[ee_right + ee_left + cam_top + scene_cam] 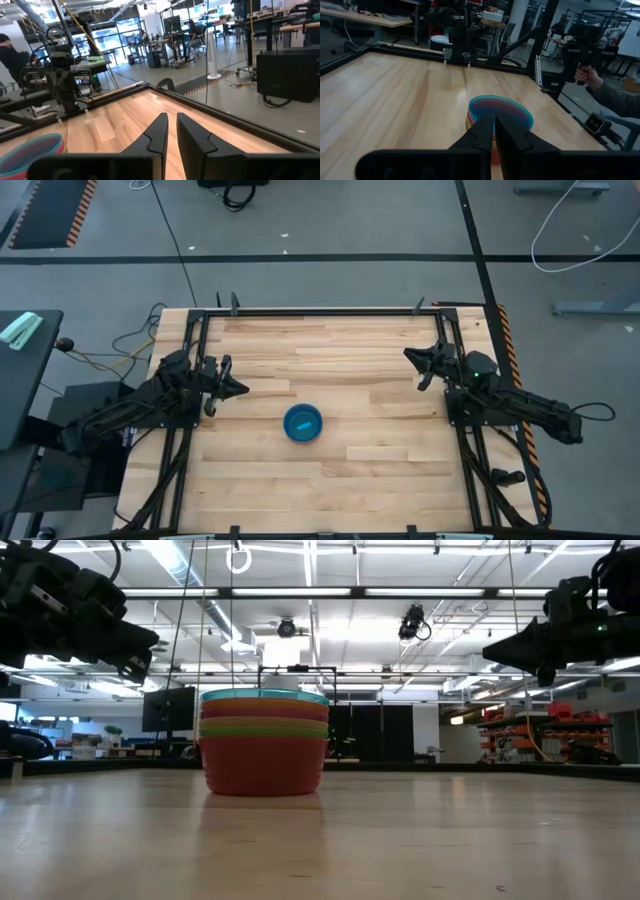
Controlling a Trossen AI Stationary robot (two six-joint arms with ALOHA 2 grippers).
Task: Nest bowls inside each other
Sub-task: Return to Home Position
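The bowls (pixel 303 423) sit nested mid-table, blue on top. Left gripper (pixel 238 387) at their nine o'clock, right gripper (pixel 410 357) at two, both pinched together, empty. Only a low swing could topple them.

bowl stack (pixel 303 423) alone, tabletop (pixel 380 470) free around it

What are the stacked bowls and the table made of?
The bowls look like plastic: bright solid colours and smooth thin rims with a soft shine. The table looks like pale wood, showing plank seams and grain, with a slightly glossy finish.
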